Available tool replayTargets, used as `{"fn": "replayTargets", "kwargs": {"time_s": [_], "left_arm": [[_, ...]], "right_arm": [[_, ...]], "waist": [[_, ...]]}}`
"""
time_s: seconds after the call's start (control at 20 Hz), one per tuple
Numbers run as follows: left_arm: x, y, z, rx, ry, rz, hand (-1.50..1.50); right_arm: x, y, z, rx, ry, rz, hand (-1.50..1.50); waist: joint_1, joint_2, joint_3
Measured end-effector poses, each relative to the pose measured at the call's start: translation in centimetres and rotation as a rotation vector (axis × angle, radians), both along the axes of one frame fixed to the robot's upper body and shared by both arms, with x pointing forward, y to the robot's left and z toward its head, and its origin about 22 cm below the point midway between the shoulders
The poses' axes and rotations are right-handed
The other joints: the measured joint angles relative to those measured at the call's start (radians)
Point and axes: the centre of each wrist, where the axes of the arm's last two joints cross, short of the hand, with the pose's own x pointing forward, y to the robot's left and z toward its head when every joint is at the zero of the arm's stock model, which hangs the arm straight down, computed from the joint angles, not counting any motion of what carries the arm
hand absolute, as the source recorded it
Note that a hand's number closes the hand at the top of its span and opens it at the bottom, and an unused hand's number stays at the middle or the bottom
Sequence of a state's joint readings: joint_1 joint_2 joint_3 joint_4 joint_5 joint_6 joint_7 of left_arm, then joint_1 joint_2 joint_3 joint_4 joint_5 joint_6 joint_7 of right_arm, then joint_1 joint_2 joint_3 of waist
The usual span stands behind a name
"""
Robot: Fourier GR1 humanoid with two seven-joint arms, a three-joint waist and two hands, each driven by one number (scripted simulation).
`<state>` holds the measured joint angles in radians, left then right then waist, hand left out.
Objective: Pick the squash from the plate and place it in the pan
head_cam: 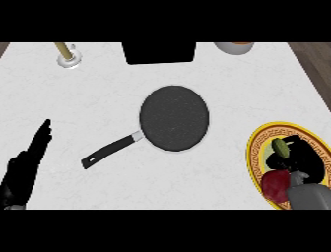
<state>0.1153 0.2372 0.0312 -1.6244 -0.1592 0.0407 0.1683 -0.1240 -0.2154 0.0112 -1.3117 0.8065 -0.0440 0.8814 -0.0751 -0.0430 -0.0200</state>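
The squash [281,146] lies on the gold-rimmed plate [252,147] at the right side of the white counter [81,103], in the plate's upper half. It shows as a small yellow-green piece, partly covered by the black right hand [299,157]. That hand comes in over the plate from the lower edge on its grey forearm [313,198], and its fingers [275,161] are curled about the squash, dark shapes showing on either side of it. Whether the squash has left the plate's surface cannot be told from this view. The pan [174,118] sits near the middle of the counter, well apart from the plate, its dark round bed bare and its black handle [110,150] slanting down toward the lower left. The left hand [19,173] rests at the lower left of the view, its fingers straight and released, pointing up the counter and holding nothing. Along the far edge stand three other things – a black box [159,51] at the middle, a small white holder with a wooden stick [68,58] to its left, and a pale bowl [234,47] to its right.
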Motion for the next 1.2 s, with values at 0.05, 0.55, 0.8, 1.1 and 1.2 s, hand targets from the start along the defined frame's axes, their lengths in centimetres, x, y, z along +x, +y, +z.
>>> {"fn": "replayTargets", "kwargs": {"time_s": [0.05,0.55,0.8,1.1,1.2], "left_arm": [[0.1,0.0,0.0,0.001,0.0,0.001,0.0],[0.0,-0.7,0.0,-0.005,-0.008,-0.046,0.0],[0.7,-0.3,0.1,-0.006,-0.024,-0.076,0.0],[1.2,-1.5,0.4,-0.008,-0.033,-0.102,0.0],[1.2,-1.8,0.8,-0.01,-0.034,-0.108,0.0]], "right_arm": [[0.0,0.8,0.7,-0.054,-0.043,-0.004,1.5],[-2.2,10.5,9.2,-0.462,-0.468,0.123,1.5],[-3.2,15.3,12.5,-0.456,-0.6,0.158,1.5],[1.3,16.9,13.5,-0.402,-0.608,0.173,1.5],[2.9,16.8,13.4,-0.372,-0.594,0.164,1.5]], "waist": [[-0.002,0.001,0.001],[0.039,0.02,0.012],[0.066,0.034,0.017],[0.094,0.045,0.019],[0.1,0.047,0.02]]}}
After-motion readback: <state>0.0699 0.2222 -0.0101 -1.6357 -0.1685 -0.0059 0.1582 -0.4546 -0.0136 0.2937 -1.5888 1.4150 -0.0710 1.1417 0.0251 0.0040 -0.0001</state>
